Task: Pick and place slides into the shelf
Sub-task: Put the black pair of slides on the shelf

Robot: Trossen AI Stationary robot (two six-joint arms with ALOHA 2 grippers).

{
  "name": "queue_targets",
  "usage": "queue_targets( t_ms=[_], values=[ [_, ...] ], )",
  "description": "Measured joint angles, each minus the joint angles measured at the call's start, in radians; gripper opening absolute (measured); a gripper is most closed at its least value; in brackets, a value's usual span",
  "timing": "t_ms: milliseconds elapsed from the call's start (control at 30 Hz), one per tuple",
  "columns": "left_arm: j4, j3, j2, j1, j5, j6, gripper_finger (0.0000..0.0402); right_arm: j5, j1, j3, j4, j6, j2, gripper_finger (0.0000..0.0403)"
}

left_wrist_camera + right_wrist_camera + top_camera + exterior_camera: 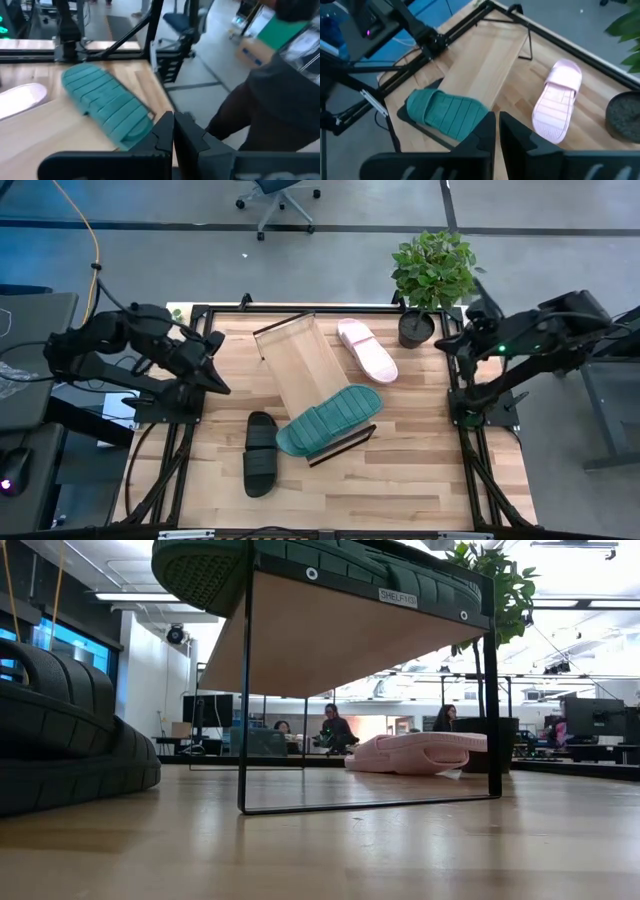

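Observation:
The shelf (305,370), a long light-wood board on thin dark rails, stands slantwise at the table's middle. The dark green slide (328,420) lies ribbed side up across the shelf's near end, overhanging it; it also shows in the left wrist view (107,105), the right wrist view (447,112) and the low view (300,560). The black slide (261,452) rests flat on the table left of it. The pale pink slide (367,350) lies on the table right of the shelf's far end. My left gripper (215,372) hovers shut at the table's left edge. My right gripper (450,343) hovers shut at the right edge.
A potted plant (432,280) stands at the table's far right corner, close to my right gripper. Dark frame rails (190,450) run along the table's left and right sides. Bare tabletop (420,470) lies near right. People sit in the room behind (335,730).

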Motion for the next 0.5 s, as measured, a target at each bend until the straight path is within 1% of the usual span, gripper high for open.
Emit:
queue_targets(
  t_ms=[100, 233, 367, 500],
  values=[
    [0.000, 0.030, 0.025, -0.056, -0.022, -0.047, 0.0001, 0.019, 0.000, 0.000, 0.000, -0.016, -0.019, 0.0016],
    [0.001, 0.037, 0.091, -0.184, -0.066, -0.103, 0.0001, 0.021, 0.000, 0.000, 0.000, -0.043, -0.036, 0.0016],
    [-0.004, 0.035, 0.165, -0.321, -0.166, -0.129, 0.0001, 0.021, 0.000, 0.000, 0.000, -0.060, -0.047, 0.0016],
    [-0.043, 0.036, 0.217, -0.416, -0.245, -0.172, 0.0000, 0.020, 0.000, 0.000, 0.000, -0.064, -0.058, 0.0016]
  ],
)
